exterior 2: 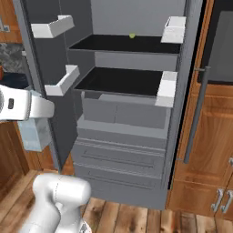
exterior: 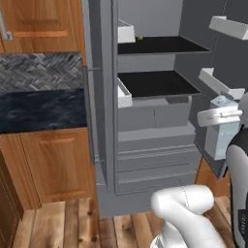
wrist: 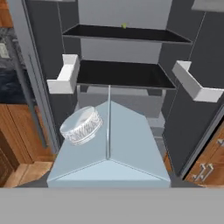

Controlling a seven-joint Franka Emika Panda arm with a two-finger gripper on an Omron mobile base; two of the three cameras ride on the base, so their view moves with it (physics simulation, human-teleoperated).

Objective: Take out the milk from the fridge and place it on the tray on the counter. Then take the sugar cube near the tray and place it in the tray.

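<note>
Milk (wrist: 109, 148) is held clamped in the tool (exterior: 220, 116), clear of the open fridge (exterior: 155, 121); carrying to the tray is judged next

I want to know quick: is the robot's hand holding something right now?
Gripper: closed on the milk, out in front of the fridge.
</note>
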